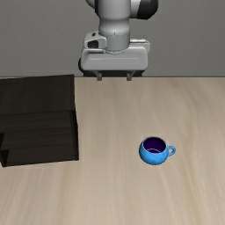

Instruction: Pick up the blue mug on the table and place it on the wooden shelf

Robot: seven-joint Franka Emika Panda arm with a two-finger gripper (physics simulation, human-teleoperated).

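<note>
A blue mug (156, 151) stands upright on the light wooden table (114, 189), its handle pointing toward the exterior view's right. The dark wooden shelf (37, 119) sits at the exterior view's left, its top and tiers bare. My gripper (114, 76) hangs near the table's far edge, well above and behind the mug, fingers pointing down. The two short fingers stand far apart with nothing between them, so it is open.
The shelf is the one large obstacle, taking up the left side of the table. A grey wall runs behind the table's far edge.
</note>
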